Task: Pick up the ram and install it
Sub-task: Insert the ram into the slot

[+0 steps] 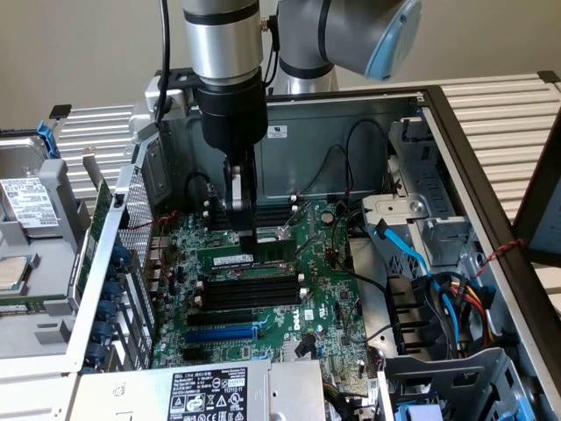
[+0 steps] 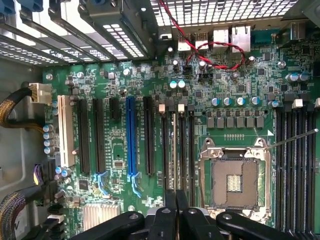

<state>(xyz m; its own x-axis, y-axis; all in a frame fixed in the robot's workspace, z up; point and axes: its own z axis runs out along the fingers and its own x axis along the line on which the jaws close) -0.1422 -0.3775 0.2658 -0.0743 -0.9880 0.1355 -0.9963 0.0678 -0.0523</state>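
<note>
The claw (fingers almost together) pinches the ram by its top edge, holding it upright at the memory slots on the motherboard.

A plain beige wall is seen behind the gripper. A ribbed white tabletop is spread out on both sides of it. A dark panel is set well off toward the exterior view's right.

It looks like a computer-assembly lab: an opened desktop case, its bare motherboard, a robot arm above.
</note>
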